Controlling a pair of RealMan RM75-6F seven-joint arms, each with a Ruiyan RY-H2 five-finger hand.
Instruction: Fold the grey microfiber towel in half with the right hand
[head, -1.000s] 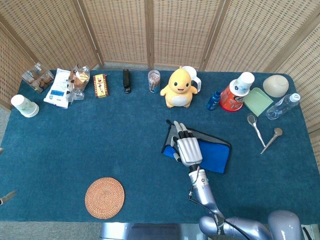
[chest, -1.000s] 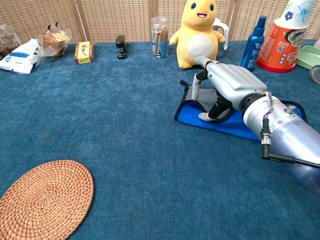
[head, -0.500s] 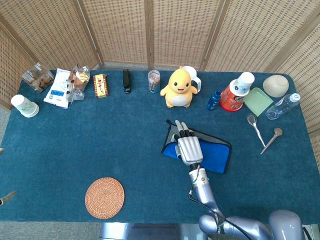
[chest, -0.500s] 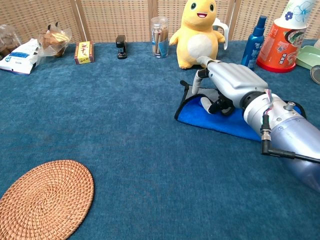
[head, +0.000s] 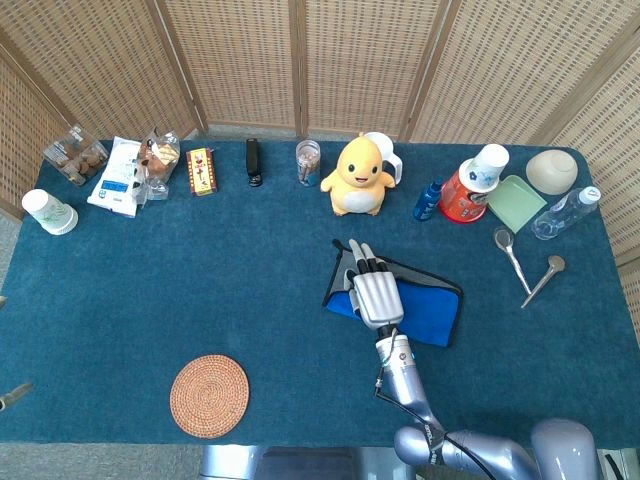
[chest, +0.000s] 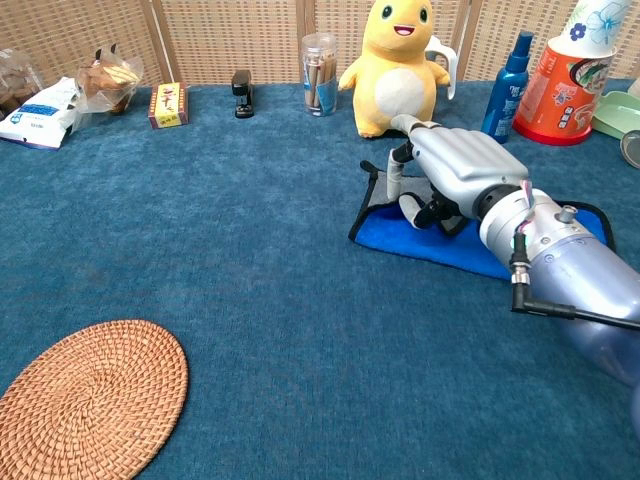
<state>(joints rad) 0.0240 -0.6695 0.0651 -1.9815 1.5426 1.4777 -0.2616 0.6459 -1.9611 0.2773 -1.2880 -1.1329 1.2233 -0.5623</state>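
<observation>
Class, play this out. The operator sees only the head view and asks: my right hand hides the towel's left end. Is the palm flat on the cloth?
Observer: No. In the chest view the right hand arches above the towel, with only its fingers reaching down to the cloth.
Operator: Where is the thumb?
Observer: The thumb sits under the palm, over the blue part, at the grey layer's edge. I can't tell whether it pinches the cloth.

The table (head: 150, 290) has a fuzzy blue cloth top, matt like carpet. The towel (head: 425, 315) is soft cloth, blue with a grey side and dark edge. The right hand (head: 375, 290) is smooth, shiny silver, like metal or plastic. The round mat (head: 209, 396) looks woven and rough. The yellow toy (head: 357, 177) is soft plush.
</observation>
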